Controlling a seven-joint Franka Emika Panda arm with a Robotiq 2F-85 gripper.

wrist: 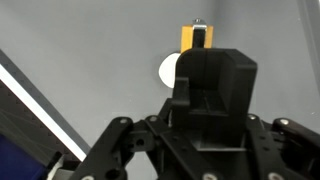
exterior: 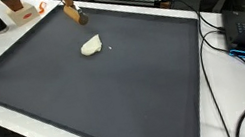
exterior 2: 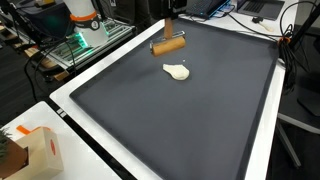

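The end effector (wrist: pixel 208 75) fills the lower part of the wrist view. Its fingers are drawn close into one dark block, and they clamp a wooden roller by its handle. Just past its tip shows the roller (exterior 2: pixel 168 45), which sits over the dark mat (exterior 2: pixel 180 125) close to one edge. A white lump (exterior 2: pixel 177 72) lies on the mat just beside the roller, toward the mat's middle. The mat covers a white tabletop (exterior 2: pixel 75 100). A cardboard box (exterior 2: pixel 35 150) stands off one mat corner, and cables (exterior: pixel 228 45) trail past another edge.
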